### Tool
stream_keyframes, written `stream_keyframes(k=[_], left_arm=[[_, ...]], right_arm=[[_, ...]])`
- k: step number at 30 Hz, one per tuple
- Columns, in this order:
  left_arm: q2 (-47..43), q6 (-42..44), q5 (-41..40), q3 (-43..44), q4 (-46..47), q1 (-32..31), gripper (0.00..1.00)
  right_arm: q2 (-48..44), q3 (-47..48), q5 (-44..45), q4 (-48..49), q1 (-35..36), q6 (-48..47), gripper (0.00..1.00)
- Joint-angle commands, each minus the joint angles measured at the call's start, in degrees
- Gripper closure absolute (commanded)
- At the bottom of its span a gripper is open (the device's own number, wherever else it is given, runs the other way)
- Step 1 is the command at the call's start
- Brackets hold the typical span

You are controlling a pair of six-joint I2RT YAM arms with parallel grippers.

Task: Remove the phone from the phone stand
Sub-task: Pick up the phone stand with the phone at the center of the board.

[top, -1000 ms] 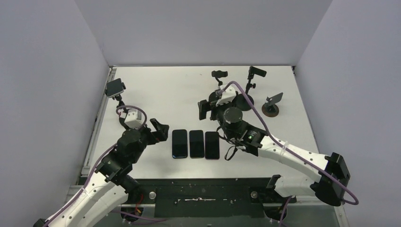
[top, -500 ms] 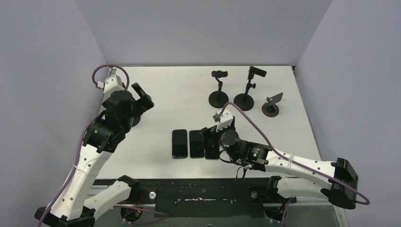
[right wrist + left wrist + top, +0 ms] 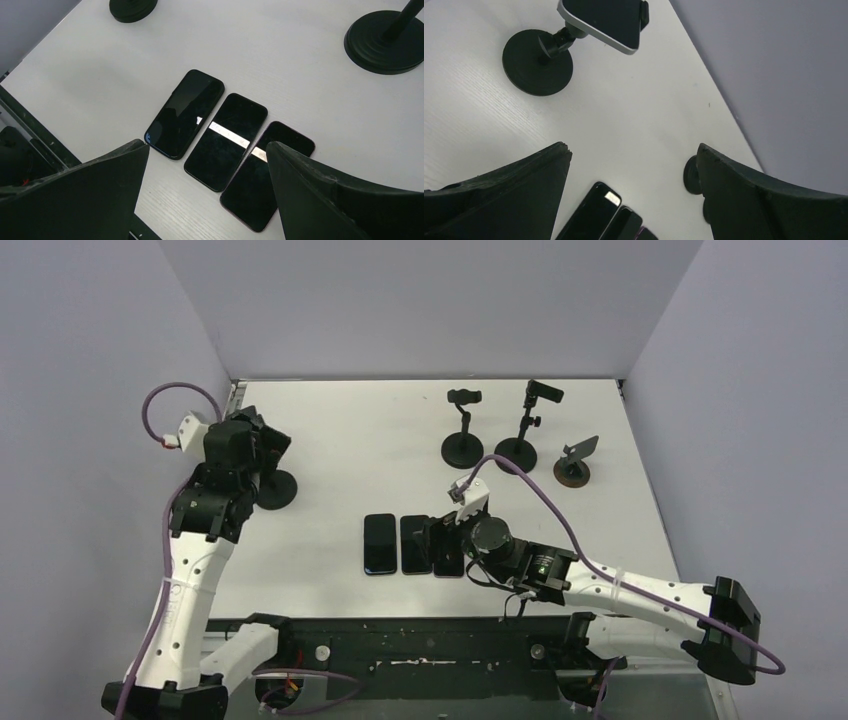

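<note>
A dark phone with a silver edge sits tilted in the clamp of a black phone stand at the table's left side. My left gripper is open and empty, above and short of the phone. In the top view the left gripper covers the phone, and only the stand's round base shows. My right gripper is open and empty, well above three phones lying flat. It also shows in the top view.
Three dark phones lie side by side at the table's middle front. Three empty stands are at the back right. The left wall is close to the left stand.
My left arm has swung from beside the flat phones up and left to the left stand. My right arm has pulled back from the back stands to over the three flat phones.
</note>
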State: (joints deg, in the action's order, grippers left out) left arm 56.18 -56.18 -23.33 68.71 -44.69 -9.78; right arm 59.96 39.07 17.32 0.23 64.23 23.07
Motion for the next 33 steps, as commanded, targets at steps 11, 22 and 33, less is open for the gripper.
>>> stream_keyframes(k=[11, 22, 33], left_arm=[[6.96, -21.34, 1.31, -0.70, 6.07, 15.52, 0.23], [11.99, -21.87, 2.78, -0.10, 10.73, 17.21, 0.42], [11.40, -21.47, 4.18, -1.49, 12.28, 17.38, 0.75]], right_arm=[[-6.02, -0.44, -1.24, 0.13, 0.29, 0.14, 0.09], [-7.72, -0.43, -0.01, -1.85, 0.29, -0.11, 0.09], [-9.58, -2.10, 1.13, -2.51, 0.29, 0.56, 0.09]])
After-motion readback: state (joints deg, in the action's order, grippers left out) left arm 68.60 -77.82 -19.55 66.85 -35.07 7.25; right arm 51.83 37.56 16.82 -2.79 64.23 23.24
